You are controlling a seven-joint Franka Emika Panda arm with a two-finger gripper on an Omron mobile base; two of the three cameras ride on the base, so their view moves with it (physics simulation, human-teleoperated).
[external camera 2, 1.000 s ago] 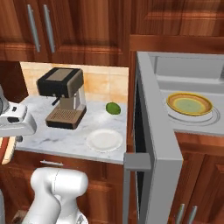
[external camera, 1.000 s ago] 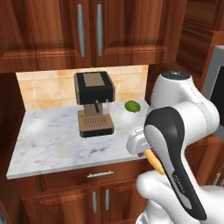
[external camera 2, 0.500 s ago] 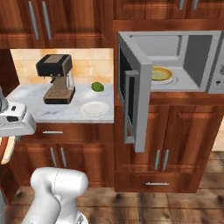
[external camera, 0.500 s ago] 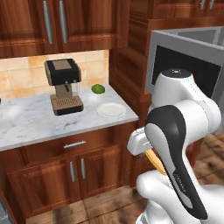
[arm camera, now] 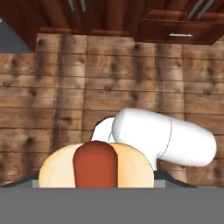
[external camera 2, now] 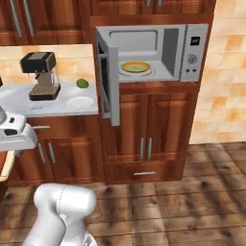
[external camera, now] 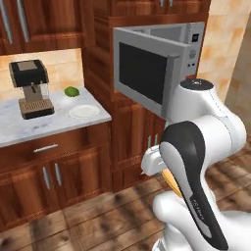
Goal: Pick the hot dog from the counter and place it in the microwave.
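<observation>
Now, line by line:
Hot dog: held at the gripper; in the hand view the hot dog (arm camera: 95, 168) sits end-on at the bottom, reddish-brown sausage in a tan bun, over the wooden floor (arm camera: 65, 87); in the left base view its orange-tan tip (external camera: 170, 177) peeks out beside the dark forearm; in the right base view a sliver (external camera 2: 6, 166) shows at the left edge.
Gripper: the gripper (arm camera: 95, 183) is clamped on the hot dog; its dark finger tips (arm camera: 26, 180) flank the bun on both sides.
Microwave: the microwave (external camera 2: 192, 53) sits in the wooden cabinet wall, right of the counter; its door (external camera 2: 109, 81) is swung wide open to the left; a yellow-green plate (external camera 2: 135, 67) lies on the floor of the cavity; button panel on the right side.
Counter: the marbled counter (external camera: 19, 127) lies left of the microwave, well apart from the gripper.
On the counter: a coffee machine (external camera: 31, 88) at the back; a lime (external camera: 71, 91) near the wall to its right; a white plate (external camera: 84, 112) near the front right corner.
</observation>
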